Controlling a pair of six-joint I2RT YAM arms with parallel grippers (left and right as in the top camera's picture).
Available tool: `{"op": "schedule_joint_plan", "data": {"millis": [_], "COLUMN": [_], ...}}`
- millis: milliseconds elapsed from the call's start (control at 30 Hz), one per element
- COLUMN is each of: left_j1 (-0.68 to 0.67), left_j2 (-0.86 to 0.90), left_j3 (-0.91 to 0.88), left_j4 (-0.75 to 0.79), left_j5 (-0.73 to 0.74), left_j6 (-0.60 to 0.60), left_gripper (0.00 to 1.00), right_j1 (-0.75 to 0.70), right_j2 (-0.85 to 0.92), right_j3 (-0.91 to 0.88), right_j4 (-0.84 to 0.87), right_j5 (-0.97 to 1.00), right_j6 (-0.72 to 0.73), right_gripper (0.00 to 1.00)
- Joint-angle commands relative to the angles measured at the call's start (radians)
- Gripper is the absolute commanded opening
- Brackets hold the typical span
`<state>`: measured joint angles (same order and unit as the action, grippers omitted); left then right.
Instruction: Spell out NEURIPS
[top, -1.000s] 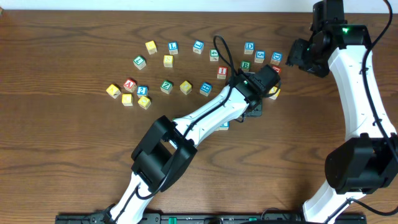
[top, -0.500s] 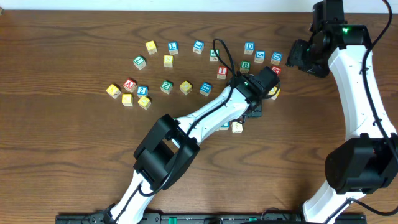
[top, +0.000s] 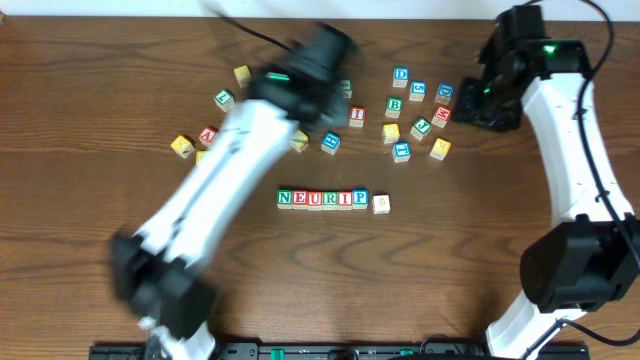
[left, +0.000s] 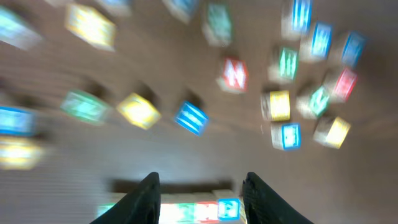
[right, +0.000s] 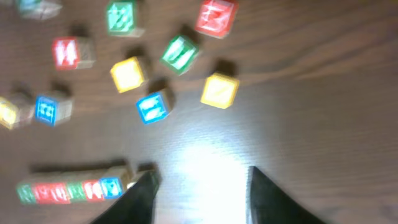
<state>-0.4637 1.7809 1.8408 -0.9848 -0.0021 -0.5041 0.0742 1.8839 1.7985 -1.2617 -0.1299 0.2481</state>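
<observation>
The row of small wooden letter cubes reads NEURIP mid-bench. A pale yellow-faced cube sits just beside the P, slightly out of line. The left claw and right claw both gape empty. That offset cube could leave the word looking unfinished.

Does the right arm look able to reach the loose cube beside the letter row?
Probably yes: the cube sits at the row's right end, bare table on that side, left arm well away.

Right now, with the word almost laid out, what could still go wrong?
The last cube sits slightly apart from the NEURIP row and a little lower, and I cannot read an S on it, so the word may be unfinished. The left arm, motion-blurred, crosses near the row's left end but is too high to knock cubes.
</observation>
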Motion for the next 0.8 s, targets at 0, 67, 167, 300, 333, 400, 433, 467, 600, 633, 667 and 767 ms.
{"op": "schedule_joint_plan", "data": {"millis": [0, 67, 167, 300, 333, 400, 433, 467, 600, 633, 667, 767], "left_j1": [0.095, 0.158, 0.245, 0.318, 0.325, 0.340, 0.344, 0.348, 0.352, 0.352, 0.352, 0.352], "left_j2": [-0.094, -0.125, -0.142, -0.135, -0.134, -0.134, -0.134, -0.134, -0.134, -0.134, -0.134, -0.134], "left_j3": [0.017, 0.017, 0.017, 0.012, 0.010, 0.003, 0.002, 0.001, 0.000, 0.000, 0.000, -0.001], "left_j4": [-0.046, -0.066, -0.086, -0.113, -0.114, -0.113, -0.111, -0.111, -0.111, -0.110, -0.110, -0.111], "left_j5": [-0.010, -0.010, -0.009, -0.009, -0.009, -0.010, -0.010, -0.010, -0.010, -0.010, -0.010, -0.010], "left_j6": [0.067, 0.067, 0.066, 0.067, 0.067, 0.067, 0.067, 0.067, 0.068, 0.072, 0.078, 0.085], "left_gripper": [0.43, 0.43, 0.43, 0.43, 0.43, 0.43, 0.43, 0.42, 0.43, 0.42, 0.43, 0.42], "right_j1": [0.083, 0.124, 0.189, 0.250, 0.257, 0.270, 0.275, 0.280, 0.301, 0.305, 0.307, 0.307], "right_j2": [0.007, 0.007, 0.007, 0.007, 0.007, 0.007, 0.007, 0.007, 0.007, 0.007, 0.007, 0.007], "right_j3": [-0.089, -0.163, -0.289, -0.406, -0.420, -0.443, -0.453, -0.462, -0.501, -0.508, -0.513, -0.523], "right_j4": [-0.004, 0.020, 0.090, 0.187, 0.201, 0.231, 0.242, 0.250, 0.288, 0.303, 0.316, 0.334], "right_j5": [-0.072, -0.072, -0.072, -0.072, -0.072, -0.084, -0.087, -0.088, -0.087, -0.087, -0.087, -0.090], "right_j6": [-0.047, -0.047, -0.018, 0.051, 0.061, 0.070, 0.071, 0.074, 0.096, 0.101, 0.108, 0.116], "right_gripper": [0.26, 0.13, 0.01, 0.01, 0.01, 0.01, 0.01, 0.01, 0.01, 0.01, 0.01, 0.01]}}
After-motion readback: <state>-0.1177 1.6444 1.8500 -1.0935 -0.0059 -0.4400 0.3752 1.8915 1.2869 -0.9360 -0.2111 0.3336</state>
